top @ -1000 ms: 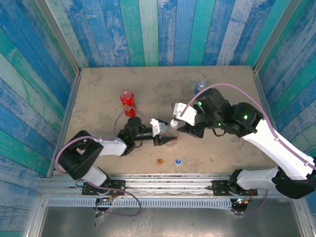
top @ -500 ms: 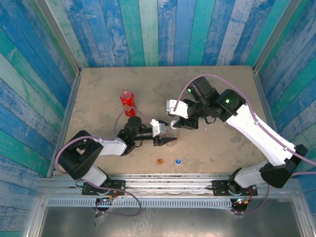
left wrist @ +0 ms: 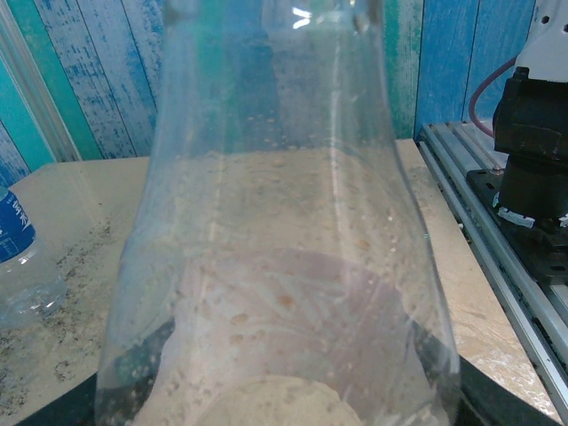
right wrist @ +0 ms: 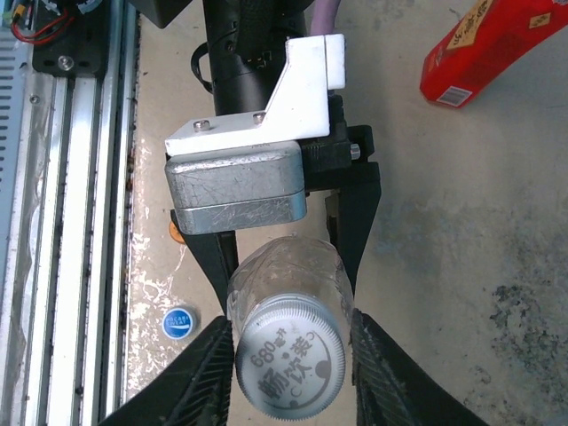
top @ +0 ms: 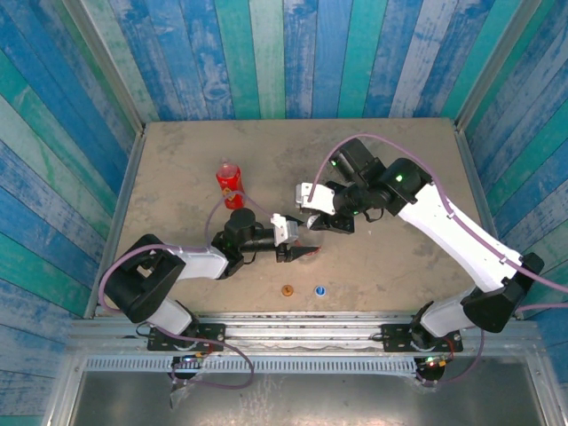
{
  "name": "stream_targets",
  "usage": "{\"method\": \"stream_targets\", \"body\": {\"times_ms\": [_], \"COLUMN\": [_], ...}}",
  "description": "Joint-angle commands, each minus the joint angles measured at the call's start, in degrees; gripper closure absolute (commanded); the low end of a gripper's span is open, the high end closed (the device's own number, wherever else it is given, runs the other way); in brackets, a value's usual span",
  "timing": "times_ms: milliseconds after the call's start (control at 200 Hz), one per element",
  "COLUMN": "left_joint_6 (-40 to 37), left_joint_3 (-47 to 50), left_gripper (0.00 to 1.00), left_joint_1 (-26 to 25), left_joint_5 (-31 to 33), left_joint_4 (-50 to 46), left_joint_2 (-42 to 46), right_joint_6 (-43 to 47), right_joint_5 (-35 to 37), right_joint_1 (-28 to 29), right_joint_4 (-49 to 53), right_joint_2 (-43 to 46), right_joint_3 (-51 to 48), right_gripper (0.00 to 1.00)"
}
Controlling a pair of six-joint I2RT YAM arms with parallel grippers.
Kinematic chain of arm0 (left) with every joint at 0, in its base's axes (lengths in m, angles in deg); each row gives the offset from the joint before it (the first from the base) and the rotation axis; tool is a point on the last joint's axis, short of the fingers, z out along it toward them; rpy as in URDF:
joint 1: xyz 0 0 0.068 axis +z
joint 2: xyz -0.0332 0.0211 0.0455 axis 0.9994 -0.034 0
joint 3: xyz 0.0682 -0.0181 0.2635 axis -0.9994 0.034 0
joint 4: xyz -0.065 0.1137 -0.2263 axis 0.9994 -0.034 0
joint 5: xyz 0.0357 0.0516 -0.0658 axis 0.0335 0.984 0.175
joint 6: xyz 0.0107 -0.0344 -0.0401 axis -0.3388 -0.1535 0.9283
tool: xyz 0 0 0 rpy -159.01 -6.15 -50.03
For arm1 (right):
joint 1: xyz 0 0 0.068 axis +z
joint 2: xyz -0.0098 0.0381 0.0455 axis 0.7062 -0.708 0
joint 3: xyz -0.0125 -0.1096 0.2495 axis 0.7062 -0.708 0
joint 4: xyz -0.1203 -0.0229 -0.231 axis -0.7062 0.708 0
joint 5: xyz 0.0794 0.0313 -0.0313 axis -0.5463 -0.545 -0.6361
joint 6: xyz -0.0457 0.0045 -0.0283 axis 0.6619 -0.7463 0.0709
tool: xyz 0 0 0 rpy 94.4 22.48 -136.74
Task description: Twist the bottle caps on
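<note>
A clear bottle [left wrist: 284, 222] stands upright in the middle of the table, and my left gripper [top: 302, 252] is shut on its body, a dark finger on each side. On its neck sits a white cap [right wrist: 291, 359] with printed characters. My right gripper [right wrist: 291, 368] comes from above and is closing on that white cap, its ribbed fingers [right wrist: 209, 377] on both sides. The red bottle [top: 229, 185] stands uncapped at the back left. Near the front edge lie an orange cap [top: 287, 290] and a blue cap [top: 319, 289]. The blue-labelled bottle [left wrist: 13, 244] stands further off.
A metal rail [right wrist: 71, 222] runs along the near edge of the sandy table [top: 177, 160], close to the loose caps. Blue and green plank walls [top: 266, 53] close in the other three sides. The right arm [top: 426, 213] reaches across the right half.
The right arm swung left and came down over the bottle top, and its jaws narrowed onto the white cap. The left arm and the clear bottle stayed put.
</note>
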Motion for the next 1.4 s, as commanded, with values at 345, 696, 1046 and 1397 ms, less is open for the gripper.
{"method": "stream_targets", "body": {"times_ms": [345, 696, 1046, 1397], "left_joint_6": [2.1, 8.2, 7.1, 1.5], "left_joint_3": [0.3, -1.6, -8.1, -5.8], "left_gripper": [0.4, 0.41, 0.42, 0.42], "left_joint_1": [0.0, 0.0, -0.1, -0.1], "left_joint_5": [0.9, 14.1, 22.6, 23.8], "left_joint_4": [-4.6, 1.9, 1.3, -1.7], "left_joint_2": [0.9, -1.5, -5.9, -3.3], "right_joint_6": [1.1, -27.9, -74.3, -60.0], "right_joint_5": [0.6, 12.9, 35.0, 30.6], "right_joint_1": [-0.1, 1.1, 8.6, 8.6], "right_joint_4": [2.5, -6.3, 3.3, 2.4], "right_joint_2": [1.0, 4.9, 0.5, -2.3], "right_joint_3": [-1.5, -8.9, -5.4, 5.6], "right_gripper": [0.7, 0.78, 0.84, 0.49]}}
